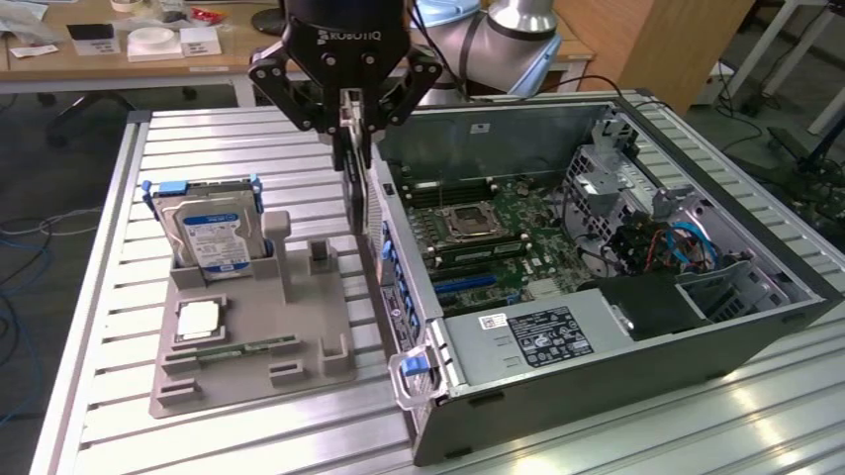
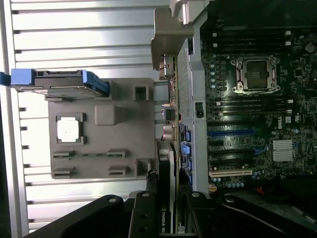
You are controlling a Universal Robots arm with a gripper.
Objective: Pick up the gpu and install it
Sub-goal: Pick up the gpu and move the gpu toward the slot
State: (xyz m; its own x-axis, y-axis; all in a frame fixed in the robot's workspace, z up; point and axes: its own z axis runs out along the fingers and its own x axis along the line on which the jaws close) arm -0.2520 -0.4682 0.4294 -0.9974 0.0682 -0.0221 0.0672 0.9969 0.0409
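- Closest to the lens, your claw (image 2: 167,213) is clamped on the gpu (image 1: 354,183), which it holds on edge.
- Pickup looks done. The card hangs just outside the open computer case (image 1: 660,351), beside the grey fixture (image 1: 237,348), and is not yet seated.

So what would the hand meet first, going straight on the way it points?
Likely the open grey computer case's rear wall, met by the dark circuit card the hand grips; depth unclear, possibly the slatted metal table.
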